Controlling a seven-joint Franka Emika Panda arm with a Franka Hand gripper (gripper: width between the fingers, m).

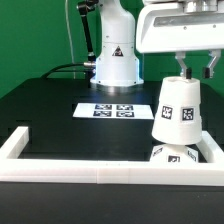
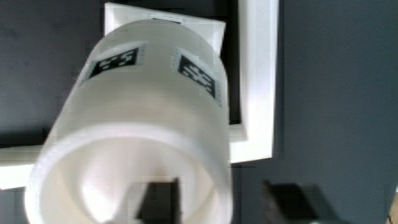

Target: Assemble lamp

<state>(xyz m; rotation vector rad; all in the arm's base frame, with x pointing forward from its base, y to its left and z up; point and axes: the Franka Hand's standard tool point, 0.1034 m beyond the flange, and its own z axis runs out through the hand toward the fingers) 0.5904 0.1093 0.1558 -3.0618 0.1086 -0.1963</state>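
Shade let go, gripper (image 1: 189, 71) opening around rim; we have it seated on bulb (image 1: 171, 153) and base.

you've got one shade (image 1: 178, 108) in view, sitting right at the jaws, with two tags showing on its side in each view. one bulb (image 1: 170, 153) peeks out just under it. one square base (image 2: 178, 25) shows beyond the shade. one marker board (image 1: 113, 110) with four tags, well away from the jaws. one gripper (image 1: 189, 68), two fingers (image 2: 164, 205).
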